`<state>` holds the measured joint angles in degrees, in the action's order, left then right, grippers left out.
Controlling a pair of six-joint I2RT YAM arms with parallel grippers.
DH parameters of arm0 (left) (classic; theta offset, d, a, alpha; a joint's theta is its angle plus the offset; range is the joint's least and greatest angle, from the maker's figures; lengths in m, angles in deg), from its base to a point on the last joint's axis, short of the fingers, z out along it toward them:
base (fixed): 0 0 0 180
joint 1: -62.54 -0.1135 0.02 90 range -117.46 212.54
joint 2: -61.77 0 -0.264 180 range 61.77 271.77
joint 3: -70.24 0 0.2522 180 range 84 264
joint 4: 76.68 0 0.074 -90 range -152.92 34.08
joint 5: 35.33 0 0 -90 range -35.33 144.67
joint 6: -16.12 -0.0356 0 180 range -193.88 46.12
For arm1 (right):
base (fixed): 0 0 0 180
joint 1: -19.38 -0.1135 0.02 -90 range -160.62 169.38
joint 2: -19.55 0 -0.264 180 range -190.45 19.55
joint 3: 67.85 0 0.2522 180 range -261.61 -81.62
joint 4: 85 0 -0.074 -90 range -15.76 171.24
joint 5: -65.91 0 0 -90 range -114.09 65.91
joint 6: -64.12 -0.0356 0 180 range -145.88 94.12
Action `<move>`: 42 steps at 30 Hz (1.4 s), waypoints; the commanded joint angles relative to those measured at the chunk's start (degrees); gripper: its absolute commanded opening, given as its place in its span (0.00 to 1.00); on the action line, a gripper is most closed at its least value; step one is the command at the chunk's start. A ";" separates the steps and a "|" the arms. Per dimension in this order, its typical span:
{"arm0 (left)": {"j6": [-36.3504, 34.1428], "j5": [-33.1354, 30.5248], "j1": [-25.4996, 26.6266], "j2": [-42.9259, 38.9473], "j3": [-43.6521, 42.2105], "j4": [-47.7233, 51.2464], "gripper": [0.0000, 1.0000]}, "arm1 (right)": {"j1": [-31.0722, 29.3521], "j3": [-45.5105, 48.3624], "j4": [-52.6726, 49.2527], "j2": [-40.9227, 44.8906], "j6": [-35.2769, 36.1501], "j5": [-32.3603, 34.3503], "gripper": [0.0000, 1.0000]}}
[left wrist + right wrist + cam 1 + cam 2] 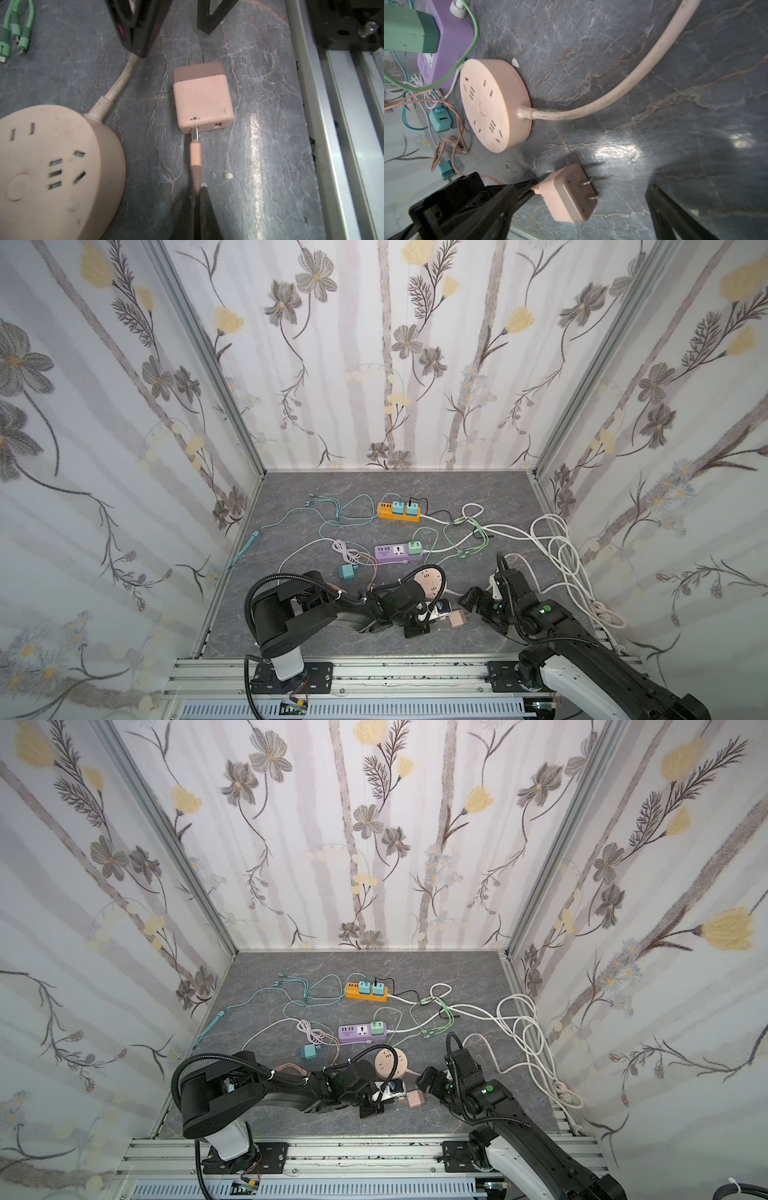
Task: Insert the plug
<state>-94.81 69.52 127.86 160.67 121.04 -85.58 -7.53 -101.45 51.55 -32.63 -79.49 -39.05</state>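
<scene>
The plug (202, 97) is a pink charger block with two metal prongs, lying on the grey marbled floor near the front; it shows in both top views (458, 619) (415, 1098). A pink cable connector (195, 153) sits in its rear port. My left gripper (197, 191) is shut on that cable just behind the connector. The round pink power strip (52, 166) (494, 104) (430, 578) lies beside the plug, sockets facing up. My right gripper (581, 216) (473, 601) stands open at the prong end, its fingers wide on either side and clear of the plug (571, 193).
A purple power strip (399, 552) with a green charger and an orange strip (399, 512) lie farther back. A teal charger (345, 571) and tangled teal, green and white cables (561, 556) spread around. An aluminium rail (374, 672) borders the front.
</scene>
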 commanded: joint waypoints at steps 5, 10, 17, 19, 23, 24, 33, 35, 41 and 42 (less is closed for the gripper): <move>-0.26 0.44 0.05 0.06 0.21 0.70 0.00 | -0.02 -3.78 1.06 -0.50 3.76 -5.60 0.73; -0.42 0.43 0.01 -0.09 0.16 0.92 0.00 | -0.13 -3.13 1.58 -2.71 3.95 -6.47 0.62; -0.34 0.51 0.03 0.01 0.36 0.87 0.00 | -0.70 -2.06 4.93 -5.60 3.75 -9.90 0.62; -0.40 0.53 0.07 0.09 0.50 1.01 0.00 | -0.94 -1.81 5.46 -6.60 3.77 -10.15 0.62; -0.43 0.46 0.03 0.16 0.56 1.08 0.00 | -1.55 -1.28 7.31 -8.50 3.64 -11.03 0.62; -0.43 0.53 0.07 0.15 0.58 1.06 0.00 | -1.73 -1.25 7.75 -8.96 3.60 -11.26 0.62; -0.25 0.95 0.07 0.35 1.54 1.08 0.00 | -3.75 -0.47 10.56 -10.92 2.85 -12.42 0.62; -0.47 1.05 0.05 0.40 1.87 1.43 0.00 | -3.94 -0.53 10.88 -11.05 2.72 -12.01 0.62; -2.76 3.13 0.00 -0.62 2.40 5.11 0.00 | -4.11 -1.84 10.49 -11.54 4.01 -10.00 0.61; -3.20 3.38 0.07 -0.87 2.51 5.73 0.00 | -4.16 -2.23 10.57 -12.04 4.37 -10.17 0.61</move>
<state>-96.03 69.98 127.79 160.36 122.89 -81.25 -11.42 -102.96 59.37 -43.69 -75.71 -47.66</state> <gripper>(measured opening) 0.053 0.616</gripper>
